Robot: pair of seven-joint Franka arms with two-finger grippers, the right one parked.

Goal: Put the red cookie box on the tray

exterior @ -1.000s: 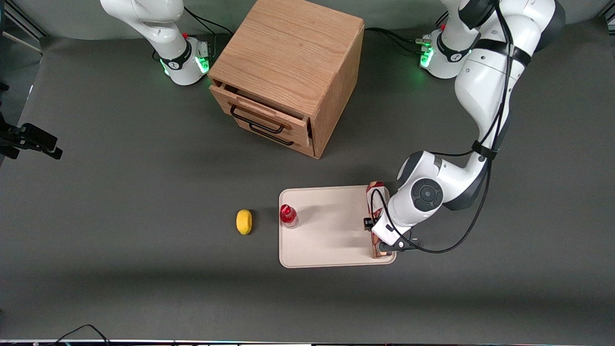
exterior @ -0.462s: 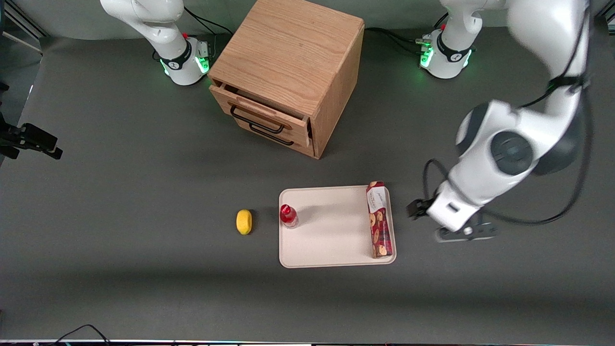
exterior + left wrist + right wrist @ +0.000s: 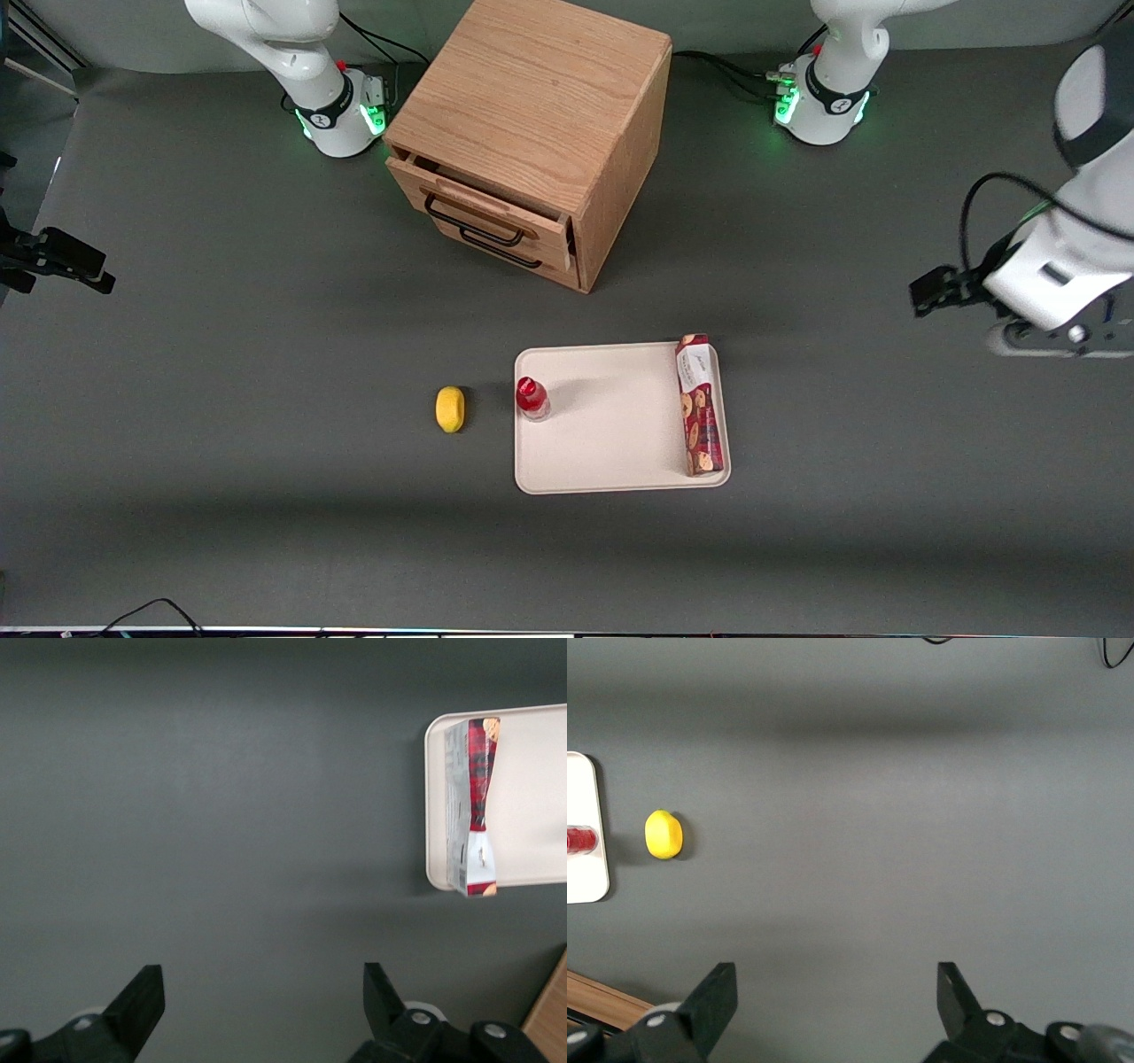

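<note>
While lying flat, red cookie box (image 3: 699, 404): on tray (image 3: 611, 443), along its working-arm edge
gripper (image 3: 264, 1014): empty, fingers wide, well apart from tray

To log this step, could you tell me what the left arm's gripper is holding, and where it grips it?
Nothing: the gripper is open over bare table, apart from the long dark-red cookie box lying on the cream-white tray.

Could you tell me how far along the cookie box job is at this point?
It looks done: the box lies flat on the tray, along its edge toward the working arm. The gripper is open and empty, over bare table away from the tray. Nothing visible remains.
</note>
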